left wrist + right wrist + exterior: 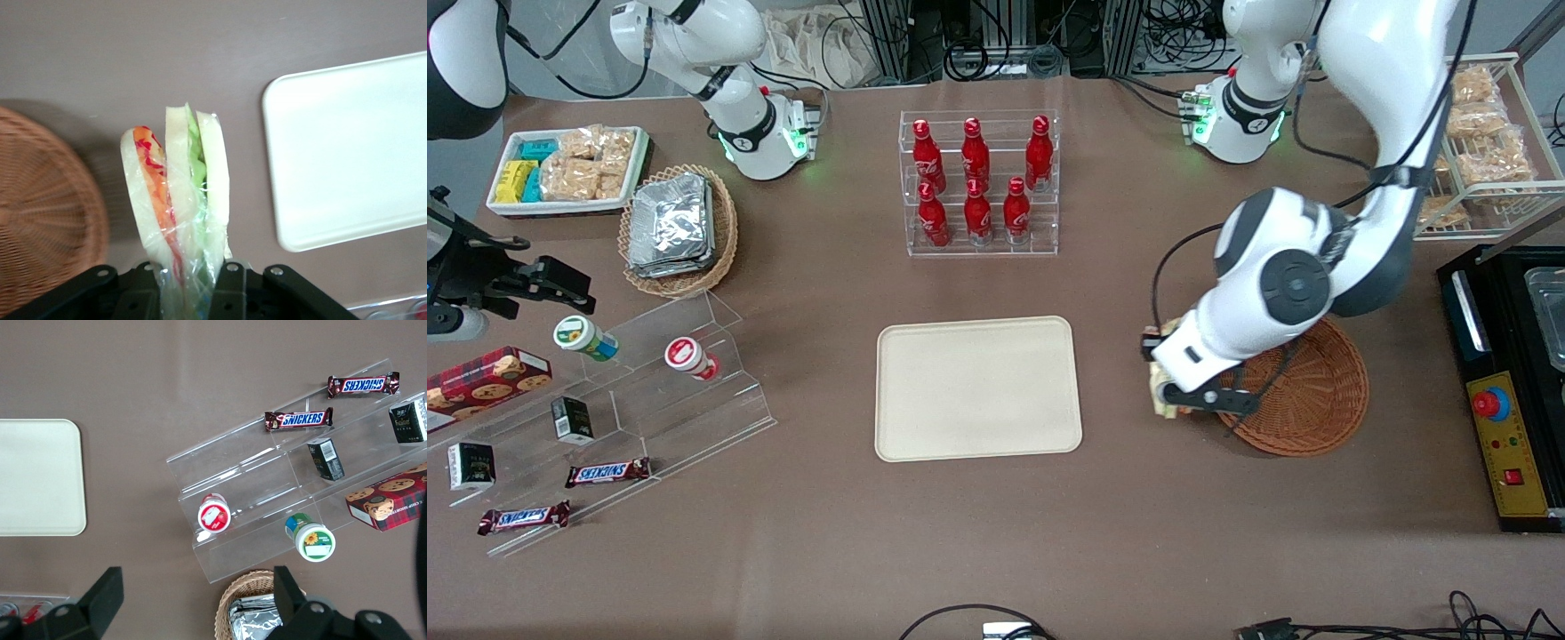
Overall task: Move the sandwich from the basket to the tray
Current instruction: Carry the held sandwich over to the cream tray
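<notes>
My left gripper (1167, 396) is shut on the wrapped sandwich (179, 193), white bread with orange-red and green filling. It holds the sandwich above the bare table, between the reddish-brown wicker basket (1320, 396) and the cream tray (978, 388). In the front view only a sliver of the sandwich (1160, 397) shows under the wrist. The basket (40, 207) looks empty in the part that shows. The tray (353, 147) is empty; it also shows in the right wrist view (37, 477).
A clear rack of red bottles (980, 182) stands farther from the camera than the tray. A tan basket of foil packets (676, 227), a white snack bin (569, 169) and a clear stepped stand (649, 391) lie toward the parked arm's end. A black control box (1507, 382) sits beside the basket.
</notes>
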